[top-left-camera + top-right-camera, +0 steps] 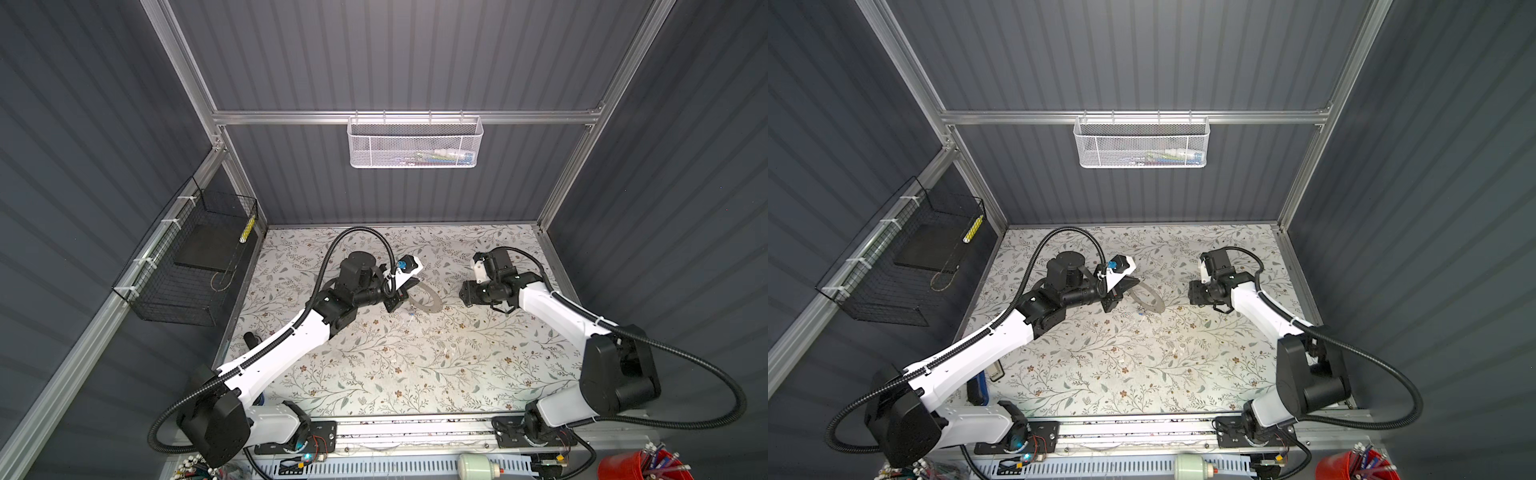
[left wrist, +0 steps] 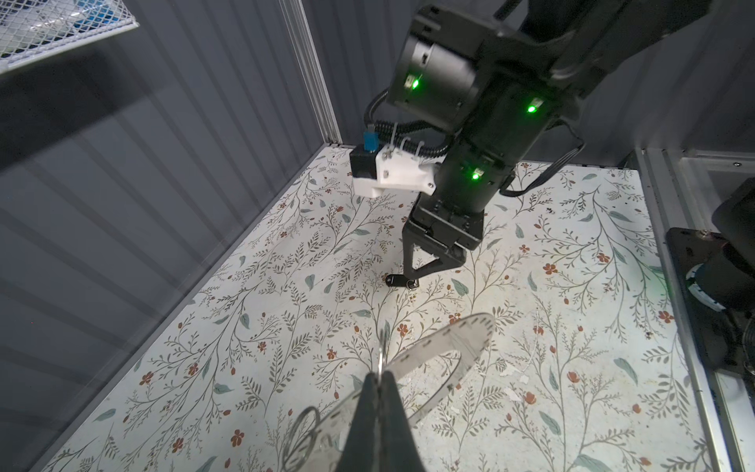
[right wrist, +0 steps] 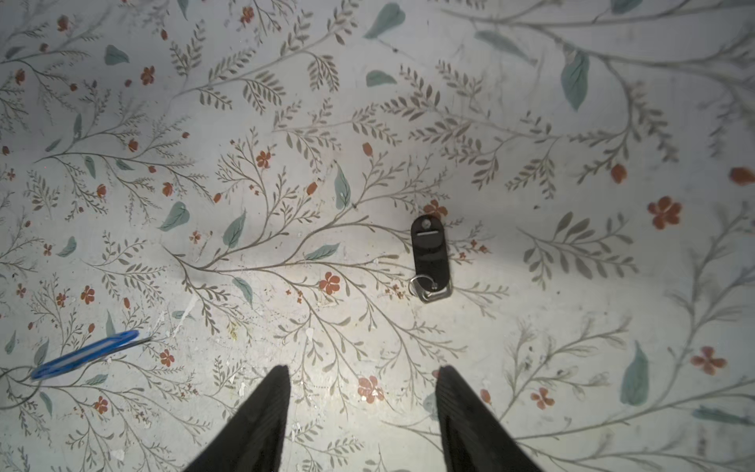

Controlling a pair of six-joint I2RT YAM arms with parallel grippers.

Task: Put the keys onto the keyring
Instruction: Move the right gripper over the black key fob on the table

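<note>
1. Well above the desk point(image 1: 374, 374), just 12 o'clock of its centre: left pincer point(image 2: 380, 378) is clamped tight on the thin wire keyring point(image 2: 382, 351), seen edge-on.
2. Flat notched metal ring plate point(image 1: 434, 305) runs right behind those tips; cannot tell if it is gripped too.
3. Right pincer point(image 3: 361, 372) is at 3 o'clock of the plate, fingers wide apart, holding nothing, pointing down.
4. Black tag point(image 3: 431, 249) lies on the desk just beside its fingertips, with a small ring and grey metal bit point(image 3: 439, 295) at the tag's end.
5. Blue tag point(image 3: 85, 353) lies well apart from the black tag.
6. Keys: too small to pick out; cannot tell if the grey bit is one.
</note>
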